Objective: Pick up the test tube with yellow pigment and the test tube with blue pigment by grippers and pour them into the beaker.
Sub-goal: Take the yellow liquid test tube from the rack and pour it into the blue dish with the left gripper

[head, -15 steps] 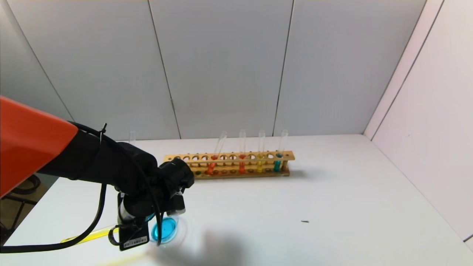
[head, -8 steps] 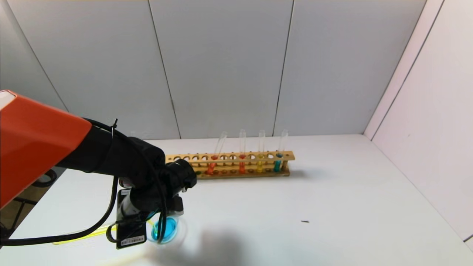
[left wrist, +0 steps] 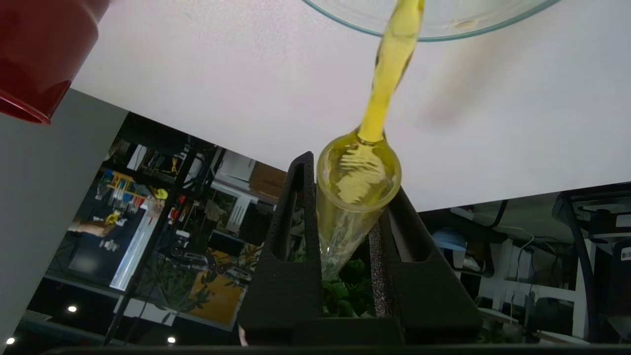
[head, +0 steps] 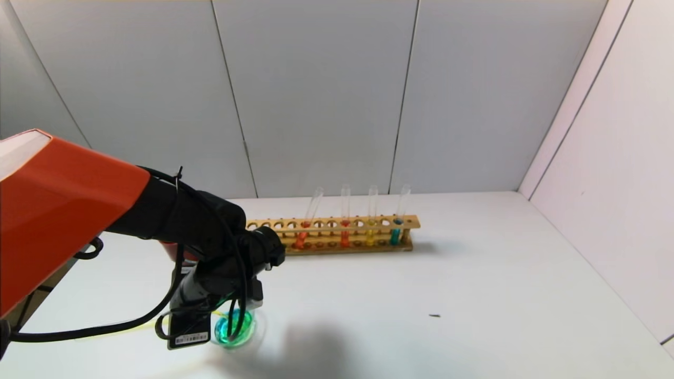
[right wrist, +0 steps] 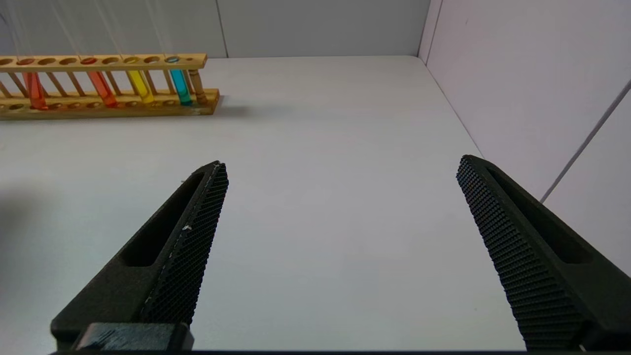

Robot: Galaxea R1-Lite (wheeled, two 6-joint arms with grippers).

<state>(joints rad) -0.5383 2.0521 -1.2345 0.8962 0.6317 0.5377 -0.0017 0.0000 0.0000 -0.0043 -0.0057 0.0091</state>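
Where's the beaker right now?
In the head view the beaker sits on the table's near-left part, under the left gripper, well in front of the wooden rack.

From the head we look forward and down across the white table (head: 474, 273). Our left wrist camera sits close, looking along its fingers (left wrist: 291, 236). Our right wrist camera looks low over the table toward the wooden rack (right wrist: 108, 98), which the head view shares.

Tilted yellow tube (left wrist: 356, 197) over green-filled beaker (head: 235, 327)
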